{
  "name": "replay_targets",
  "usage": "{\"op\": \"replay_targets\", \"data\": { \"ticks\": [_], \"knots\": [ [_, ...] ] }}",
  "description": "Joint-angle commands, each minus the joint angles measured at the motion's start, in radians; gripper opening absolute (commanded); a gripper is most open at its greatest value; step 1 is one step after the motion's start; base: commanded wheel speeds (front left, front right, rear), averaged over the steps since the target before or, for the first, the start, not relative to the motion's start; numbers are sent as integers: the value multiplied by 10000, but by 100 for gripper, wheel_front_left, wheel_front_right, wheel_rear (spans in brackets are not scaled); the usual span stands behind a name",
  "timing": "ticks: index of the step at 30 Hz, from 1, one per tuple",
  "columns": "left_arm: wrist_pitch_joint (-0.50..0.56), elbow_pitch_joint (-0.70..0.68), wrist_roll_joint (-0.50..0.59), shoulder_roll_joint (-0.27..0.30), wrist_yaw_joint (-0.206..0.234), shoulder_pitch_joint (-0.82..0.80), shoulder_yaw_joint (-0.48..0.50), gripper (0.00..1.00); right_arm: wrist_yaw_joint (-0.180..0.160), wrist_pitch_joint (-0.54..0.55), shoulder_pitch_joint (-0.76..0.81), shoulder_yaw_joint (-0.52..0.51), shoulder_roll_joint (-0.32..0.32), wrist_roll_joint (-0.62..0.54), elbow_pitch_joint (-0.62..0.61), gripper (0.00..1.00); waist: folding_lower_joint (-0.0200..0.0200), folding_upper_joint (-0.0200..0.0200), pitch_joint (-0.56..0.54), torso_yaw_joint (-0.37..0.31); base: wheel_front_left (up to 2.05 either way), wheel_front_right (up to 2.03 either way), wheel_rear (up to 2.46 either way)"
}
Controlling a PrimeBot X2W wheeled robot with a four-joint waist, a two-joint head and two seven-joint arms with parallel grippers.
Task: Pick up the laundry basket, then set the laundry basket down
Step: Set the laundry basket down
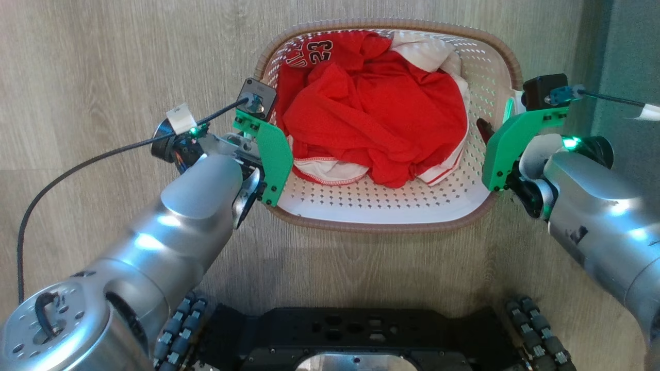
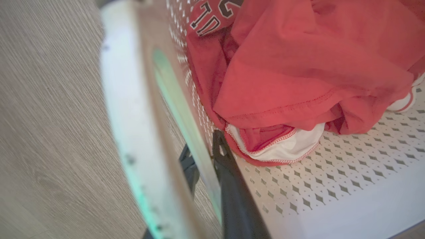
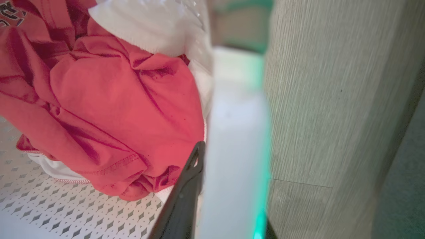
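The laundry basket, cream-white with perforated walls and a brown woven-look rim, sits in the middle of the head view over the wooden floor. It holds red and white clothes. My left gripper is at the basket's left side. One dark finger is inside and the other is outside, shut on the wall by the white handle. My right gripper grips the right side the same way. Its inner finger presses against the white handle, which hides the outer finger. Whether the basket is off the floor is unclear.
Light wooden floor lies all around the basket. My black wheeled base is just below its near rim. A black cable loops off the left wrist. A grey-green surface runs along the right edge.
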Motion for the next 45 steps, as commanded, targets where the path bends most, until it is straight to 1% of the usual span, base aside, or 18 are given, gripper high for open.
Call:
{"op": "replay_targets", "data": {
  "ticks": [1,5,11,21,22,23,24,25,26,32,40,43,45],
  "knots": [
    [-18,-377,13,-72,-113,74,-94,0,146,-142,222,196,189,-249,-177,0,0,0,8,19,0,0,0],
    [-54,-437,-229,-72,-52,87,-95,0,146,-156,233,205,159,-336,-141,0,0,0,8,57,0,0,0],
    [0,-387,-52,-72,-80,66,-95,0,146,-179,161,214,126,-439,-122,0,0,0,87,70,0,0,0],
    [81,-376,-130,-72,-18,41,-96,0,146,-176,158,221,116,-565,6,0,0,0,133,155,0,0,0],
    [96,-359,-226,-72,49,48,-96,0,146,-201,151,222,120,-540,53,15,0,0,134,169,0,0,0],
    [105,-354,-261,-72,109,44,-96,36,146,-221,146,222,126,-516,92,38,0,0,135,181,0,0,0],
    [119,-343,-214,-72,167,38,-96,88,146,-225,143,222,134,-493,120,64,0,0,137,188,0,0,0],
    [119,-343,-214,-72,167,38,-96,88,146,-225,143,222,134,-493,120,64,0,0,137,188,0,0,0],
    [160,-330,-198,-72,230,39,-96,100,146,-216,141,222,140,-476,141,100,0,0,138,195,0,0,0],
    [355,-294,-407,-72,604,20,-96,100,146,-209,134,224,173,-406,304,100,0,0,89,223,0,0,0],
    [499,-135,-196,-72,646,205,-96,100,146,42,329,225,398,-267,585,100,0,0,-435,171,0,0,0],
    [508,-13,-191,-72,610,384,-96,100,146,149,485,226,493,-230,648,100,0,0,-863,126,0,0,0],
    [638,107,-360,-72,582,667,-95,100,146,285,725,226,595,-218,810,100,0,0,-1440,70,0,0,0]
  ]
}}
